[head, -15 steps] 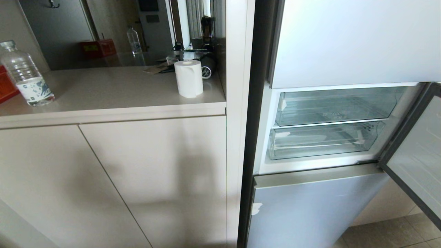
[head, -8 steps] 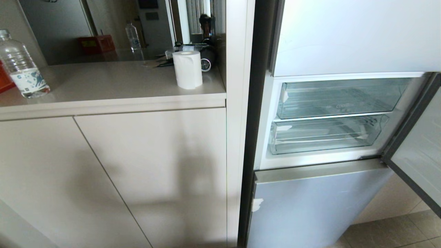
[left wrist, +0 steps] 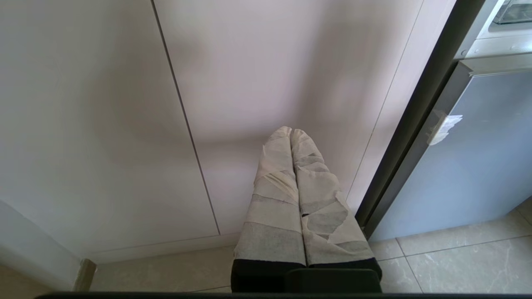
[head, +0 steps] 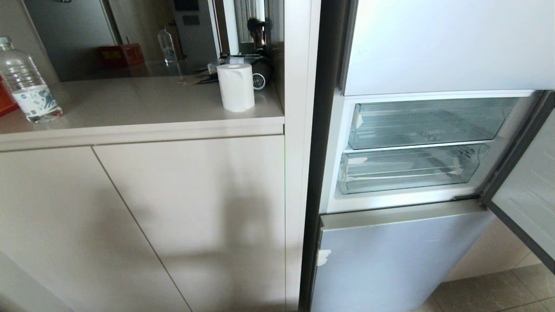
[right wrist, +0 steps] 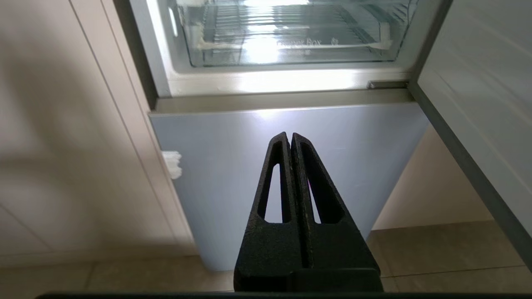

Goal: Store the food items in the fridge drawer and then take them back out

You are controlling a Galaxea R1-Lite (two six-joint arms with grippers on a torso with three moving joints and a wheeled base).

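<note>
The fridge drawer [head: 407,171] is the lower clear bin in the open fridge compartment, pushed in, with white tape scraps at its front corners. It also shows in the right wrist view as the fridge drawer [right wrist: 291,50], above and beyond my right gripper [right wrist: 289,135], which is shut and empty in front of the lower fridge door. My left gripper [left wrist: 291,131], its fingers wrapped in pale tape, is shut and empty, low before the cabinet doors. Neither arm shows in the head view. The food items are out of view.
A second clear bin [head: 429,125] with faint lettering sits above the drawer. The open fridge door [head: 524,195] stands out at the right. On the counter [head: 143,106] stand a water bottle [head: 28,84], a paper roll [head: 236,86] and a red box [head: 4,102].
The whole head view shifted: counter and fridge bins sit a little higher in the picture than a second ago, so the camera moved. Nothing in the scene moved.
</note>
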